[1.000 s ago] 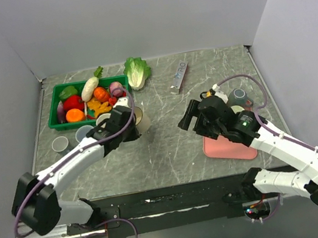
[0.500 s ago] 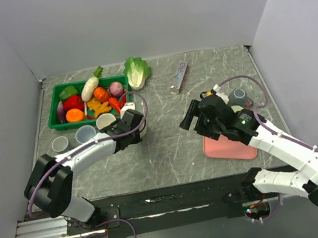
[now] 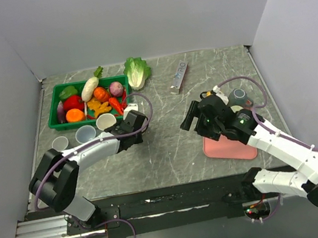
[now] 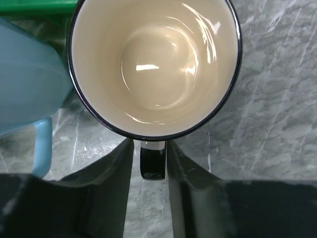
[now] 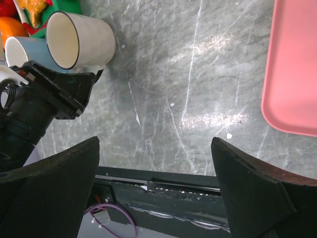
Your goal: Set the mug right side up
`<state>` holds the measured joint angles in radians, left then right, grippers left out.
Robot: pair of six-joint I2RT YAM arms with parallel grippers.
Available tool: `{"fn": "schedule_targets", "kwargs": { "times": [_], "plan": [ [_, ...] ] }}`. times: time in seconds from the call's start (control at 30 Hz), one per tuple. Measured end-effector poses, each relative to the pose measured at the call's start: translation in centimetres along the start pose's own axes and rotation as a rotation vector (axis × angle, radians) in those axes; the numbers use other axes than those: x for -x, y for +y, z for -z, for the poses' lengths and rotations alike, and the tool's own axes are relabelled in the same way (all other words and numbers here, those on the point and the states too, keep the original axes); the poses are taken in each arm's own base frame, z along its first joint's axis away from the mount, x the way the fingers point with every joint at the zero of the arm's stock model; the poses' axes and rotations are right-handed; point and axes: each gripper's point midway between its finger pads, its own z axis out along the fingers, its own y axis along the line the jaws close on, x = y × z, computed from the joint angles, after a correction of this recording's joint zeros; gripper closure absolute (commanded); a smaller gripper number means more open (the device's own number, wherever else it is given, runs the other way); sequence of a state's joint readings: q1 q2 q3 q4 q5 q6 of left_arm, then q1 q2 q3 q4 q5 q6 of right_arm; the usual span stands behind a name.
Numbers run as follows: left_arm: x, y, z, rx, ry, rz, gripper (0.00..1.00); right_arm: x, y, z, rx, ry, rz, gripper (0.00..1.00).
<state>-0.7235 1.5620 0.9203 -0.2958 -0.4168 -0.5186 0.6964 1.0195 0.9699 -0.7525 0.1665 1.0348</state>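
The grey, marble-veined desk (image 4: 267,99) lay under everything. The task looked essentially done. The mug (image 4: 153,64), glossy cream ceramic with a thin black rim, stood mouth-up directly ahead of the left hand (image 4: 150,145). That hand's fingers sat slightly apart on either side of the black handle (image 4: 152,166), not pinching it, so only backing away seemed left. A matte pale-blue cup (image 4: 25,84) sat just beside the mug, leftward in that hand's view. The right hand (image 5: 154,148) gaped wide, holding nothing.

Bright even overhead light, soft shadows, glare inside mug (image 4: 153,67), foreground blurred
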Motion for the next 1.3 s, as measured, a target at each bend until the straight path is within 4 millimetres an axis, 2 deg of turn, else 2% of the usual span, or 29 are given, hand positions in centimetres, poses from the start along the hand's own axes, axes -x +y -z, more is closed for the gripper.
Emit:
{"fn": "schedule_targets", "kwargs": {
  "times": [0.2,0.33,0.43,0.53,0.63,0.77,0.8,0.93,1.03,1.3],
  "plan": [
    [-0.1,-0.1,0.0,-0.004,0.003,-0.005,0.48,0.3,-0.7,-0.4,-0.030,0.000,0.005,0.00],
    [0.2,-0.4,0.9,-0.031,0.000,-0.001,0.46,0.8,-2.0,-0.6,-0.073,-0.002,0.028,0.00],
    [1.0,-0.8,2.3,-0.070,-0.016,0.014,0.40,2.3,-3.3,-0.6,-0.120,-0.021,0.049,0.00],
    [2.9,-1.4,4.4,-0.126,-0.062,0.048,0.33,4.5,-5.2,-0.3,-0.182,-0.057,0.055,0.01],
    [4.9,-1.9,6.8,-0.187,-0.116,0.088,0.23,6.9,-7.6,0.3,-0.243,-0.110,0.077,0.01],
    [6.4,-2.2,9.2,-0.251,-0.168,0.118,0.01,8.9,-10.2,1.5,-0.323,-0.146,0.171,0.01],
    [6.7,-2.2,9.8,-0.264,-0.178,0.123,0.03,9.2,-10.7,1.7,-0.342,-0.150,0.205,0.01],
    [7.5,-2.4,11.4,-0.314,-0.211,0.133,0.04,10.6,-12.5,2.3,-0.397,-0.150,0.327,0.01],
    [7.8,-2.7,12.4,-0.353,-0.224,0.136,0.04,11.1,-13.4,2.1,-0.405,-0.145,0.421,0.01],
    [7.2,-3.5,13.5,-0.434,-0.217,0.122,0.04,9.2,-17.4,0.4,-0.431,-0.004,0.659,0.01]
  ]
}}
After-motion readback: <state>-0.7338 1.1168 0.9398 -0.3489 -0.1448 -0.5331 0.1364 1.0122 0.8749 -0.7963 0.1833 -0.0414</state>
